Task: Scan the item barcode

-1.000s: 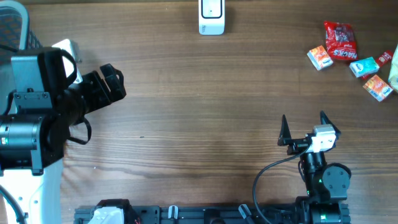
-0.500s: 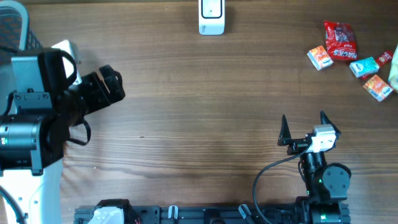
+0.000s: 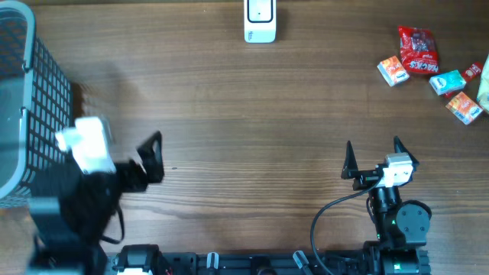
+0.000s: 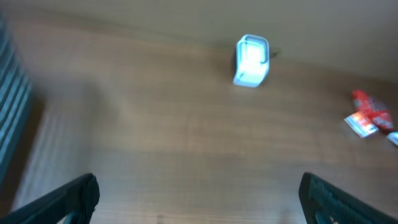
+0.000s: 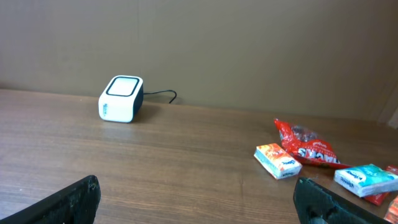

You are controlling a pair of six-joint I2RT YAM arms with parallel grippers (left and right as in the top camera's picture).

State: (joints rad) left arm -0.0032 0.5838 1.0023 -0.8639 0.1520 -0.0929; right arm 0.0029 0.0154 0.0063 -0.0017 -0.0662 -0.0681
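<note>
The white barcode scanner [image 3: 260, 21] stands at the table's far edge, seen also in the left wrist view as the scanner [image 4: 252, 60] and in the right wrist view as the scanner [image 5: 121, 98]. Several small packaged items lie at the far right: a red bag [image 3: 417, 50], an orange box [image 3: 393, 71] and a teal box [image 3: 447, 82]. My left gripper [image 3: 153, 156] hovers blurred at the front left, open and empty, far from the items. Open too and holding nothing, the right gripper [image 3: 374, 153] sits at the front right, short of the orange box [image 5: 278, 160] and red bag [image 5: 311, 147].
A blue-grey plastic basket [image 3: 23, 99] stands at the left edge, just left of my left arm. Another orange box [image 3: 464, 107] lies at the right edge. The scanner's cable [image 5: 163, 94] runs along the back wall.
My left arm has swung from over the basket down to the front left, its gripper now pointing toward the far right; the basket is uncovered. The right arm has not moved.
</note>
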